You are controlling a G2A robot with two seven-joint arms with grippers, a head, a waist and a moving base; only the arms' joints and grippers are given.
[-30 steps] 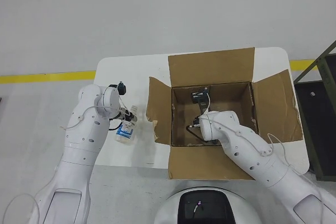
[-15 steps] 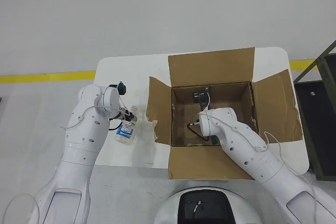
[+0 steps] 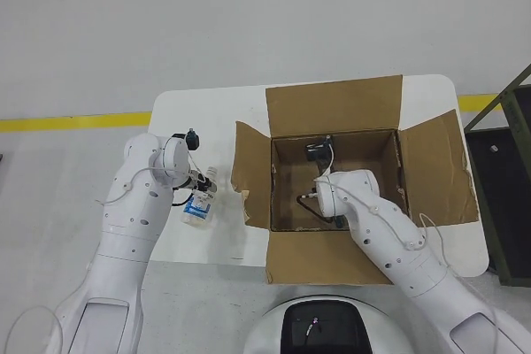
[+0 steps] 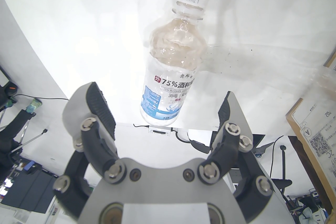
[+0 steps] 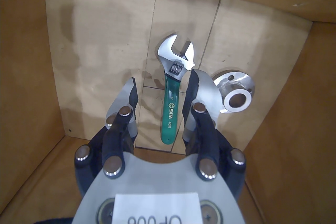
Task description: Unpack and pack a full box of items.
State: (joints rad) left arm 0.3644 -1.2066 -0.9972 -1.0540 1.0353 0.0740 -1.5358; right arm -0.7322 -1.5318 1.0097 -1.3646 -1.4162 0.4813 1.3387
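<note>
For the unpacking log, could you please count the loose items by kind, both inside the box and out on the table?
Clear bottle: 1, lying on the table
Adjustable wrench: 1, in the box
Metal flange: 1, in the box
Total: 3

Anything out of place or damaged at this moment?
One flap of the cardboard box, nearest the alcohol bottle, has a ragged, torn-looking edge. The bottle lies on its side on the table, before the open left gripper. Nothing looks spilled.
</note>
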